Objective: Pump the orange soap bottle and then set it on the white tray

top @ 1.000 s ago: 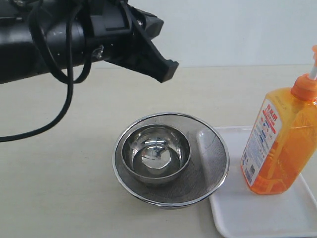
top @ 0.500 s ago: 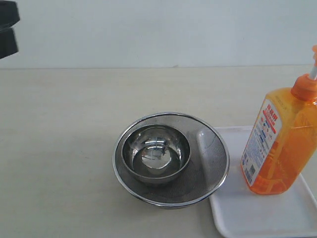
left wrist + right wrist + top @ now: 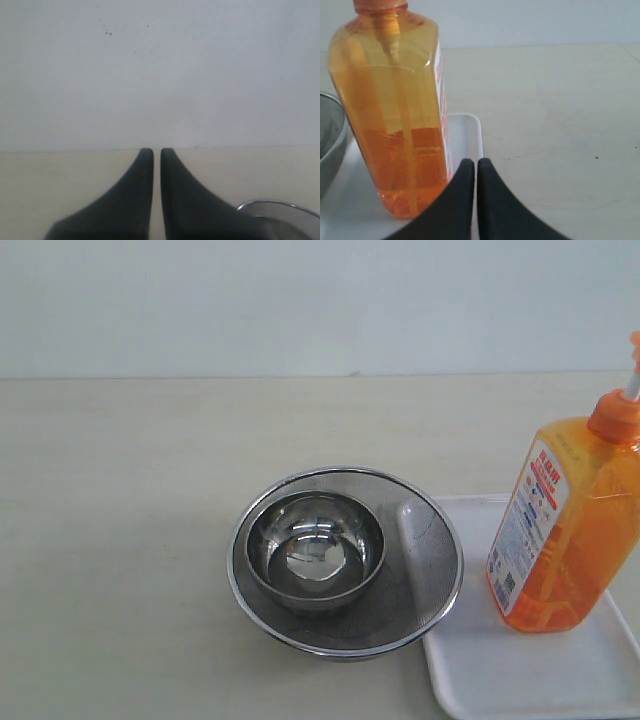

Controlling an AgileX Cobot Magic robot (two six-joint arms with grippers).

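**Ana:** Pale beige tabletop (image 3: 120, 490), plain whitish wall (image 3: 300, 300) behind it. So where is the bottle?

**Ben:** The orange soap bottle (image 3: 568, 525) stands upright on the white tray (image 3: 520, 680), at the right of the exterior view. Its white-pink label faces the strainer. The picture's edge cuts off most of the pump head, so only the orange collar and a bit of white stem show.

**Ana:** What sits next to the tray?

**Ben:** A round steel mesh strainer (image 3: 425, 570) with a smaller steel bowl (image 3: 365, 540) inside it. The strainer's rim overlaps the tray's left edge. I can't tell whether it rests on the tray's rim or only stands against it.

**Ana:** And the claws?

**Ben:** The left gripper (image 3: 153, 151) is clenched. Its two black fingers are pressed together with only a thin slit between them, and they hold nothing. It hangs over bare table, and the strainer's rim shows at the corner of its view.

**Ana:** The right one?

**Ben:** The right gripper (image 3: 471, 161) is clenched too, and it is empty. Its tips are in line with the tray's right edge, near the foot of the bottle, and open tabletop lies beyond them. The wrist view shows the dip tube running down through the orange liquid.
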